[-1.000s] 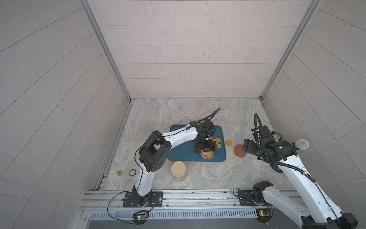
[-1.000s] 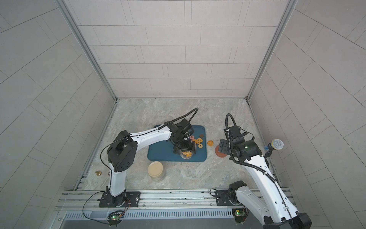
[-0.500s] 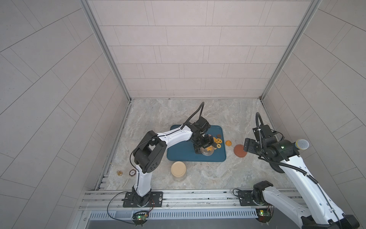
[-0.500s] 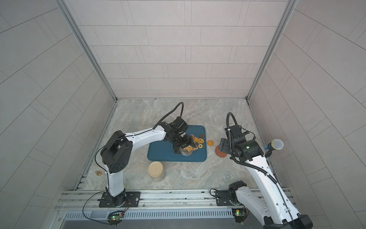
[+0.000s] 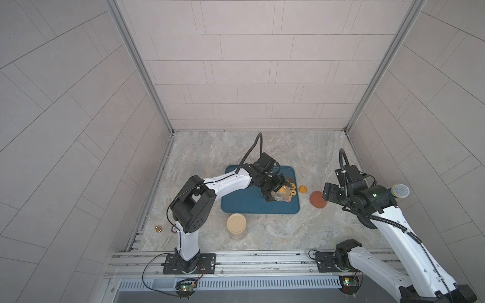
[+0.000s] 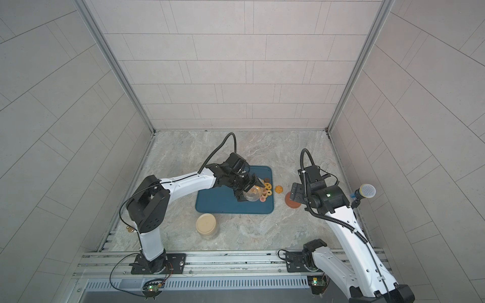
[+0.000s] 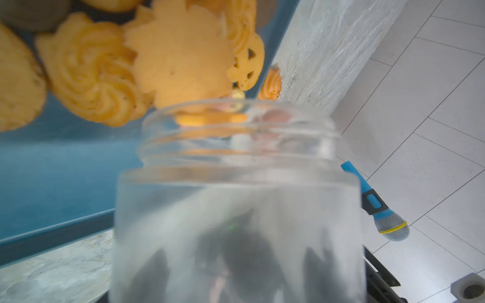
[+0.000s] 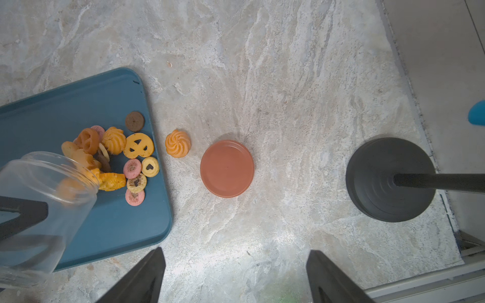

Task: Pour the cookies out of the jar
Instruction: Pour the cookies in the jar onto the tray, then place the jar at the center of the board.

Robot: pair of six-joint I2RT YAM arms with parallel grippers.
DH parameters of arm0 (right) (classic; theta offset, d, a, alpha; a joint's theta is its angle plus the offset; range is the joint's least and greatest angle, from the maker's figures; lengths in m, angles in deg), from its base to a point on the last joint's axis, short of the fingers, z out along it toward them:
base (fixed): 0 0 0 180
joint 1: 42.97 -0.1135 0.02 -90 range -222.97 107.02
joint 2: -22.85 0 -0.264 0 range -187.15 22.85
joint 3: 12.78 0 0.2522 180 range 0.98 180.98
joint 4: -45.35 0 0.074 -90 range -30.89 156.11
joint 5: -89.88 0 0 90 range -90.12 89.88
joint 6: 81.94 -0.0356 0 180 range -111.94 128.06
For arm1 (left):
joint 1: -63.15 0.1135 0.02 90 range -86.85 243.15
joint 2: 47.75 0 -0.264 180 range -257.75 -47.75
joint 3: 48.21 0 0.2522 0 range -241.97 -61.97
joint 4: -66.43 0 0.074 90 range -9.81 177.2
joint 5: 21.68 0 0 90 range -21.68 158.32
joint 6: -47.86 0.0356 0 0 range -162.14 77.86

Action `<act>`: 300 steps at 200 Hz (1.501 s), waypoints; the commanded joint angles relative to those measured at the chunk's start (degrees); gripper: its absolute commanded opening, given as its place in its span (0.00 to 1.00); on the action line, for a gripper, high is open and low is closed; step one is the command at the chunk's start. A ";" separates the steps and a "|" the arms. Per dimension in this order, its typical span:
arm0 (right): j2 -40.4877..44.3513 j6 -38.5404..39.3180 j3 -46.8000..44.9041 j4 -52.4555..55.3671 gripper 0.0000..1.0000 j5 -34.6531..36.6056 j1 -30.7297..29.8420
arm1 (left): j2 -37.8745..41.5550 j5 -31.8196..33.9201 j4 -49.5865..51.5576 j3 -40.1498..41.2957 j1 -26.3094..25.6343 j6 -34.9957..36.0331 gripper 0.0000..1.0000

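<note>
Using the blue tray (image 5: 244, 204) as the anchor and sweeping from its left side. Just off the tray's near edge stands a second jar with a beige lid (image 5: 236, 223), closed and not in play.

Over the tray's right half, the left gripper (image 5: 275, 189) is pinching the clear jar (image 5: 278, 195) around its body. The jar is tipped well over, mouth aimed at the tray's right end. I'd guess that's the whole point: whatever slides out lands on the tray, not the table.

Most of the cookies (image 8: 126, 154) are piled at that end, right at the mouth, and a couple of orange ones sit in the neck (so not quite done, I'd say). One swirl cookie (image 8: 178, 143) is off the tray, on the table just past its right edge.

Further out lies the reddish-brown lid (image 8: 227, 168), flat on the table. The right gripper (image 8: 235, 251) hangs above that spot, jaws spread wide with nothing in them, clear of the pour.

The top views can't tell you how empty the jar is. The left wrist view looks along the glass and shows the body mostly clear. Only the right wrist view separates the individual cookies and shows the black stand base (image 8: 388, 178), well apart from the tray.
</note>
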 commanded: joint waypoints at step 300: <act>3.49 -5.19 -4.12 -17.79 0.89 -29.53 0.17 | 38.80 27.14 -28.67 29.63 5.73 55.58 0.00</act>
